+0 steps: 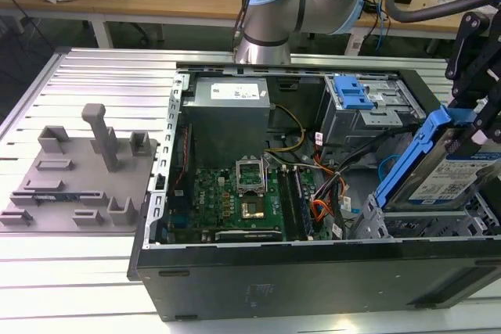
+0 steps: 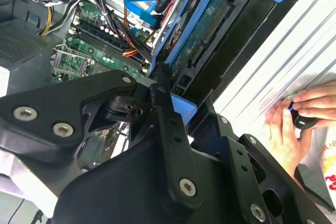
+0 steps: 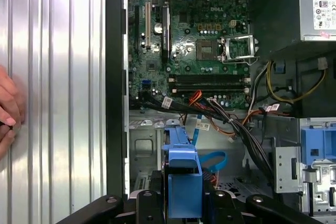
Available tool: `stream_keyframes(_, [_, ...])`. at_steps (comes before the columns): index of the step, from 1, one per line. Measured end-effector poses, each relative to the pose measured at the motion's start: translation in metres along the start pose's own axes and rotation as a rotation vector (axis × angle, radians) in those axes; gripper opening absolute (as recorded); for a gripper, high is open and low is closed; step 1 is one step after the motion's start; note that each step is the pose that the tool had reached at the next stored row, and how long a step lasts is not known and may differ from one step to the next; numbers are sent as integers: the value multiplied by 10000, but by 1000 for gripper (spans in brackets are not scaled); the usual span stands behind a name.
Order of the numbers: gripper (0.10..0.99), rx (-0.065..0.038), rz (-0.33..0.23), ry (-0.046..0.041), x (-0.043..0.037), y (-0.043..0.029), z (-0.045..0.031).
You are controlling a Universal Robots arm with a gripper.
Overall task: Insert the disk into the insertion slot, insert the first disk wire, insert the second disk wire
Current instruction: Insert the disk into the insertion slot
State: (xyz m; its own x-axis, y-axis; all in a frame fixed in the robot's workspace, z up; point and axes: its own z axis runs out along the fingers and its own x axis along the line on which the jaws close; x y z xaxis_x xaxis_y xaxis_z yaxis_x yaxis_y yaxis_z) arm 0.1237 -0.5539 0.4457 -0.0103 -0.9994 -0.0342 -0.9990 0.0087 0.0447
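Disk – where is it?

> In the air, tilted, over the grey perforated slot. That's at the case corner nearest the worktop edge on the exterior view's right. Not seated, as far as I can judge.

Hand?

> Closed on the disk's blue carrier, with a black finger on each side in both wrist views. Gripping the carrier end probably leaves the body free to slide into the slot. The tilt looks meant to lead one edge in first.

Wires?

> Orange-and-black wire runs loose beside the motherboard. Blue cable loops on the case floor near the slot. Neither looks joined to the disk. My guess is they're left slack so they can reach its connector end.

What can't you see?

> The slot mouth is under the disk. Both plugs are lost in the cable tangle. The exterior view cuts off the hand and the disk's far end at the frame edge. Someone's fingers rest on the worktop beside the case, around a small dark object; cannot tell what it is.
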Motion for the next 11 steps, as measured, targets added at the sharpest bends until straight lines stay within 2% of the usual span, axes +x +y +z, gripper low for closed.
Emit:
stream_keyframes(2, [365, -6, 1, -1, 1, -1, 25])
stream_keyframes(8, [365, -5, -5, -1, 22, -7, 182])
stream_keyframes(10, [365, -5, -5, 3, 30, 9, 205])
stream_keyframes(11, [431, -5, -5, 2, 33, 15, 209])
